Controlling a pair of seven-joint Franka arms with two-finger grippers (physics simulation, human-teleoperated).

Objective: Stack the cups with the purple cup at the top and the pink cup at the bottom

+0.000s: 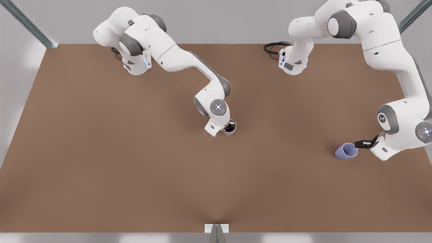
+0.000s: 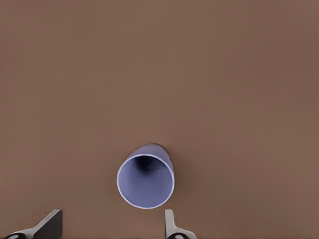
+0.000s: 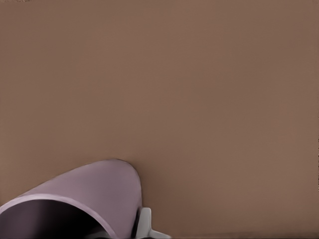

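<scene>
Right end effector (image 1: pixel 228 128) clamps the pink cup (image 1: pixel 230 129) mid-worktop (image 1: pixel 135 152). Left end effector (image 1: pixel 360 145), fingers spread wide, sits just beside the upright purple cup (image 1: pixel 346 151) (front view's right). Straddle one rim wall squarely before closing, or it may tip.

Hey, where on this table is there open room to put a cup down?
Bare table lies between the pink cup and the purple cup, and across the front view's left. It is crowded at the right gripper, on the pink cup, and at the open left gripper.

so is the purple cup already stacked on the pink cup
No, the purple cup stands upright on the table, far from the pink cup.
</scene>
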